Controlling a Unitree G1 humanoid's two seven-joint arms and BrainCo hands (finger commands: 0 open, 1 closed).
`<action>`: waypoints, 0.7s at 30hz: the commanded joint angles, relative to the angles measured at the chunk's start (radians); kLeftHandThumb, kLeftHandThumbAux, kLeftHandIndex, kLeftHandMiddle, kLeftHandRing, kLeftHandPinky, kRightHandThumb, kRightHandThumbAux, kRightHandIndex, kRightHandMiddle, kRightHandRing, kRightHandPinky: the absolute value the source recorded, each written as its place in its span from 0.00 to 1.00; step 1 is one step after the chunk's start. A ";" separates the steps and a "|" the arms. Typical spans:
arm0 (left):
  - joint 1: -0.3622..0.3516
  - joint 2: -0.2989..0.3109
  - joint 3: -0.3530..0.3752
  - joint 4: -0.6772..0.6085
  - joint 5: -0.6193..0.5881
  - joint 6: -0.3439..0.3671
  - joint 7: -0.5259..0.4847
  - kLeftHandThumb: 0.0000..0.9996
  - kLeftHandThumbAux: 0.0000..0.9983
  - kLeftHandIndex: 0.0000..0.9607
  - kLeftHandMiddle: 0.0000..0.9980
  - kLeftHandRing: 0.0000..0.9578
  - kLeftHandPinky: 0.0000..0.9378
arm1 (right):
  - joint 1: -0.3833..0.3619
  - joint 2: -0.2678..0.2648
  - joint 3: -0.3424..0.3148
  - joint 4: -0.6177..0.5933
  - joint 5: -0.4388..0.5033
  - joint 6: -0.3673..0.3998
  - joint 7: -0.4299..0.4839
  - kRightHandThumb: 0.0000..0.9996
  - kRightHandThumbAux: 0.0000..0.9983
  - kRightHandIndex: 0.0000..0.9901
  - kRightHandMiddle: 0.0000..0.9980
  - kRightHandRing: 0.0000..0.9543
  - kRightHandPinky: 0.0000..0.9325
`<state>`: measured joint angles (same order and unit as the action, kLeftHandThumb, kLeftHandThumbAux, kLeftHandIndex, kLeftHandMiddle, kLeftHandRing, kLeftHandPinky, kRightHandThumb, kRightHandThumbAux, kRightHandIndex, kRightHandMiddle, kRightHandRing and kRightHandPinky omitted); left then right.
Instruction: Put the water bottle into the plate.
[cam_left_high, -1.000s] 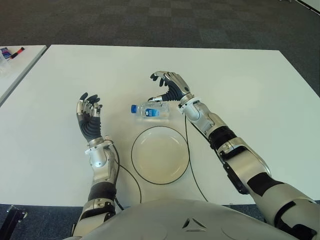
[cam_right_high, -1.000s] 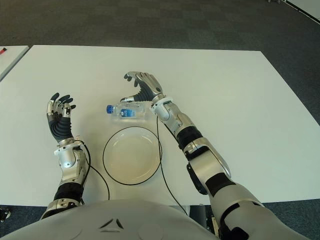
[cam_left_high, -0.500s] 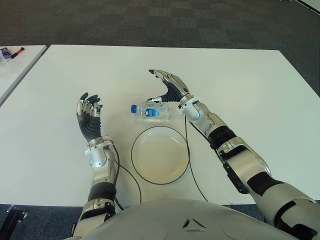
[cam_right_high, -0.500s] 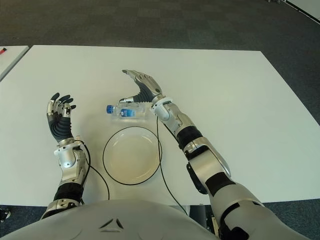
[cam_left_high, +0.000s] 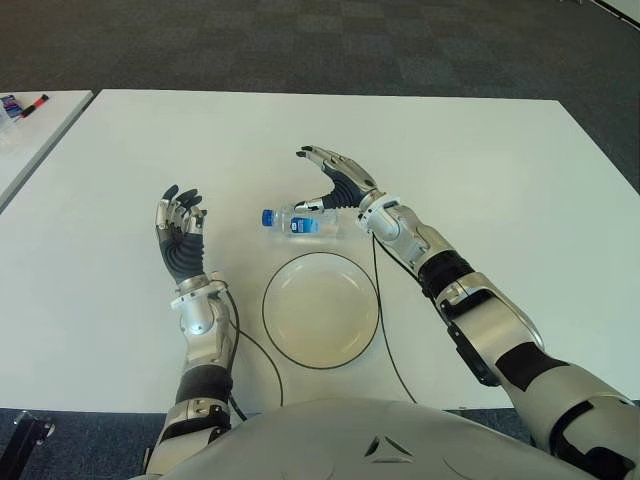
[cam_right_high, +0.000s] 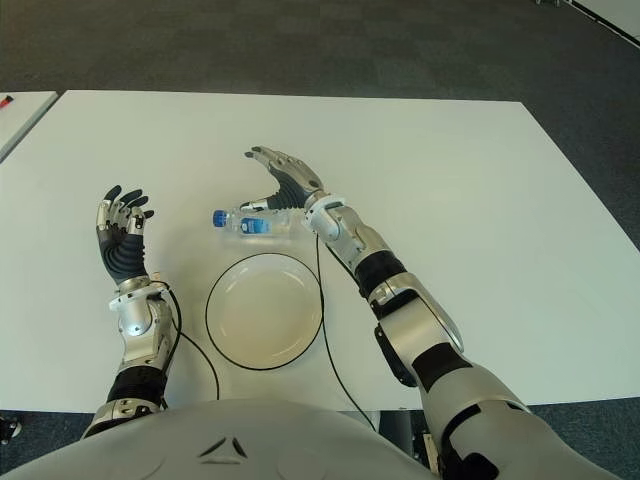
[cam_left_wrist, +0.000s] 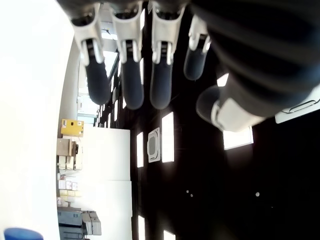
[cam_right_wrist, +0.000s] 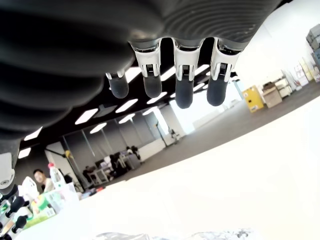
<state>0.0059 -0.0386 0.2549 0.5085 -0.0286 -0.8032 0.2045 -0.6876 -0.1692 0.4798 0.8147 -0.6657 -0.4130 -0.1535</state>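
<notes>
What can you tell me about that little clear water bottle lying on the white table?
The small clear plastic water bottle has a blue cap and a blue-and-white label. It lies on its side on the white table, cap toward the robot's left, just beyond the round white plate and apart from its dark rim. The right hand hovers open at its base end, holding nothing; contact cannot be told.

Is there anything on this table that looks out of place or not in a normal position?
Only the water bottle: it lies on its side beyond the empty plate. The open right hand hovers by it; no spill shows.
</notes>
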 joint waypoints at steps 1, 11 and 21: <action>0.010 -0.007 -0.005 -0.015 0.009 0.032 0.012 0.59 0.60 0.19 0.30 0.32 0.38 | -0.023 -0.005 0.010 0.017 -0.003 0.019 0.033 0.36 0.42 0.00 0.02 0.06 0.11; 0.012 -0.007 -0.007 -0.021 0.010 0.034 0.007 0.60 0.61 0.19 0.30 0.33 0.38 | -0.057 -0.021 0.062 0.044 -0.050 0.020 0.076 0.34 0.40 0.00 0.00 0.01 0.03; 0.006 -0.002 -0.009 -0.009 -0.003 0.024 -0.010 0.60 0.58 0.19 0.29 0.32 0.38 | -0.087 -0.033 0.114 0.052 -0.112 0.030 0.082 0.36 0.40 0.00 0.00 0.00 0.01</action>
<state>0.0158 -0.0410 0.2546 0.4869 -0.0291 -0.7818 0.2043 -0.7611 -0.1970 0.5755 0.8555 -0.7554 -0.4016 -0.0816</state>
